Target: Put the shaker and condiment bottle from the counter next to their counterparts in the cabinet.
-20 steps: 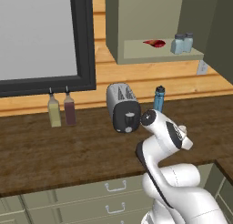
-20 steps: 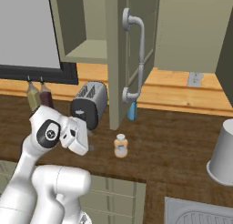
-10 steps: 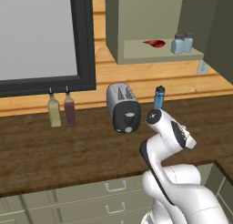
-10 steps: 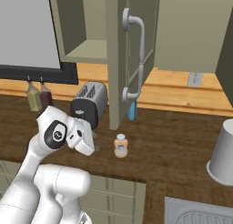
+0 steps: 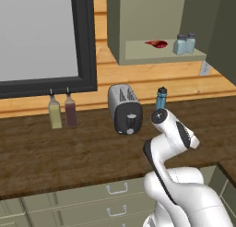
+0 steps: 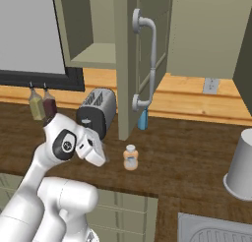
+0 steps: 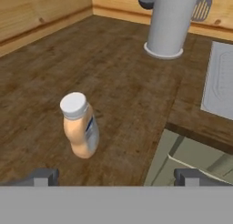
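While the gripper (image 7: 116,176) gapes wide and empty, the condiment bottle (image 7: 80,125) shows a blue-white label, unreadable

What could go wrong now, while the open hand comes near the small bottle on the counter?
1. The condiment bottle is slim and stands upright, so a fingertip of the open hand might tip it over.
2. It stands close to the counter's front edge and might roll off.
3. The open cabinet door hangs just behind it, so lifting straight up could strike the door.
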